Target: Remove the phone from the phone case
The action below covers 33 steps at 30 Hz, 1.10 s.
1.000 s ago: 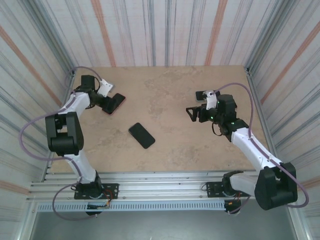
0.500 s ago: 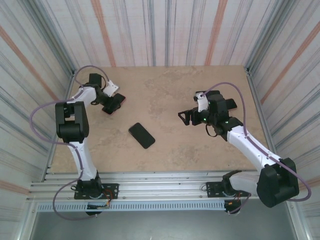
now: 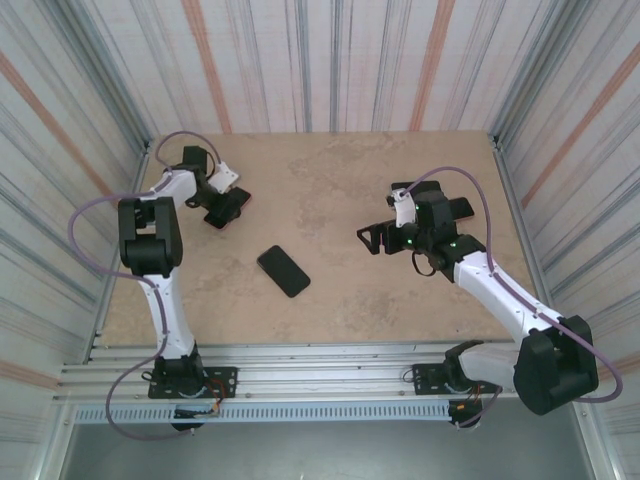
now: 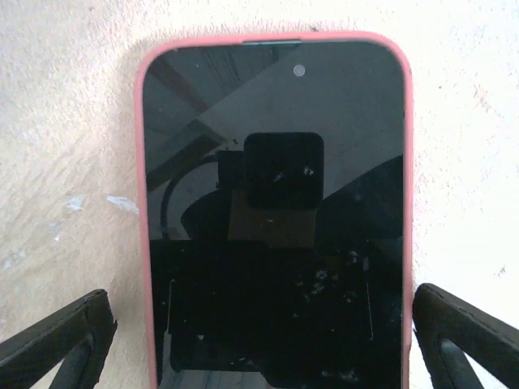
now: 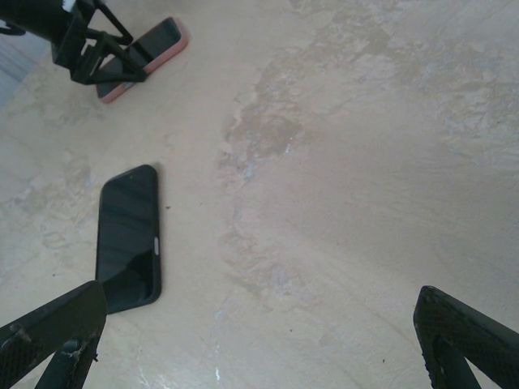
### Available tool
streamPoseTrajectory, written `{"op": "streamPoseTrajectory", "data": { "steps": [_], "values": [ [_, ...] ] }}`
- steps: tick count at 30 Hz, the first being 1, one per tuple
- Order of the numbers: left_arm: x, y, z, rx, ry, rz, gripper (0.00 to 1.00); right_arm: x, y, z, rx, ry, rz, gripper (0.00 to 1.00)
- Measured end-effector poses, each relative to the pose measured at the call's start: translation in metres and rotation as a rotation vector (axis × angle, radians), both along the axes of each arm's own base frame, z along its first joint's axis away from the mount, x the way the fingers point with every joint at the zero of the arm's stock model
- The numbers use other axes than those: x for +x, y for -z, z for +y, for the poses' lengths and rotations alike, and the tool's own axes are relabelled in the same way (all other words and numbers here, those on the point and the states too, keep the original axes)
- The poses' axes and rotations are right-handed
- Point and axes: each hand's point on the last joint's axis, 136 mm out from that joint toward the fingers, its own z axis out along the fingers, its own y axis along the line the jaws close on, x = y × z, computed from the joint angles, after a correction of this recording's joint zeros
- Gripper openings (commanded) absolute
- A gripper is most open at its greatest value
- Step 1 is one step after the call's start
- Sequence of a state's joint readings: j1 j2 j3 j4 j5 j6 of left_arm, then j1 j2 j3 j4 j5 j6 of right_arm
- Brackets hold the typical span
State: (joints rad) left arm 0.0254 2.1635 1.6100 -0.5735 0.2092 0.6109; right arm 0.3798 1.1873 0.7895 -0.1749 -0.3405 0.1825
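Overhead, the left arm reaches to the far left corner of the table (image 3: 340,170), its elbow folded up high and close to the wall. The left gripper (image 3: 216,207) hangs over a phone (image 3: 232,203) lying screen-up in a pink case (image 3: 243,199). From the left wrist, the phone (image 4: 276,227) sits between the two fingers (image 4: 57,340), which are spread wide and flank the lower sides of the case (image 4: 143,211). Whether they touch it is hard to tell.

The right arm stretches from the near right towards the table's middle. The right gripper (image 3: 371,238) points left, fingers wide and holding nothing. Its wrist camera looks down at bare table between the right gripper's (image 5: 259,340) tips. A separate black phone (image 5: 128,239) lies flat to the left, and the left gripper (image 5: 97,57) is over the cased phone (image 5: 158,36) beyond.

Compared with a second ago, the left elbow has swung inward and up. The right gripper has shifted slightly left. The black phone (image 3: 284,271) near the centre has not moved.

The near end of the cased phone is cut off at the bottom of the left wrist view. Overhead, the gripper covers part of it.
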Motion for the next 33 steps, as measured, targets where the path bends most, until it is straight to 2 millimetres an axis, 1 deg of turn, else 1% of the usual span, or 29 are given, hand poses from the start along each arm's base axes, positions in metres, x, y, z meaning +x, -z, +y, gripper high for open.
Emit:
{"op": "streamPoseTrajectory", "data": {
  "steps": [6, 12, 14, 17, 19, 20, 27, 33],
  "values": [
    [0.006, 0.000, -0.002, -0.007, 0.007, 0.003, 0.88, -0.001, 0.002, 0.000, -0.003, 0.000, 0.008, 0.99],
    [0.007, 0.000, -0.003, -0.014, 0.014, 0.010, 0.88, -0.002, 0.002, -0.001, -0.004, 0.000, 0.011, 0.99],
    [0.007, 0.000, -0.003, -0.012, 0.020, 0.012, 0.86, -0.002, 0.003, -0.001, -0.005, 0.001, 0.012, 0.99],
    [0.008, 0.000, -0.004, -0.010, 0.025, 0.015, 0.80, -0.001, 0.003, -0.001, -0.007, 0.002, 0.014, 0.99],
    [0.008, 0.000, -0.004, -0.010, 0.026, 0.017, 0.70, -0.001, 0.005, -0.001, -0.009, 0.002, 0.018, 0.99],
    [0.008, 0.000, -0.004, -0.011, 0.025, 0.017, 0.68, -0.001, 0.005, -0.001, -0.010, 0.002, 0.020, 0.99],
    [0.008, -0.001, -0.004, -0.009, 0.023, 0.022, 0.67, 0.000, 0.010, 0.000, 0.002, 0.015, 0.045, 0.99],
    [0.000, -0.003, -0.012, -0.021, 0.000, 0.068, 0.66, 0.004, 0.005, 0.005, 0.054, 0.028, 0.055, 0.99]
  ]
}}
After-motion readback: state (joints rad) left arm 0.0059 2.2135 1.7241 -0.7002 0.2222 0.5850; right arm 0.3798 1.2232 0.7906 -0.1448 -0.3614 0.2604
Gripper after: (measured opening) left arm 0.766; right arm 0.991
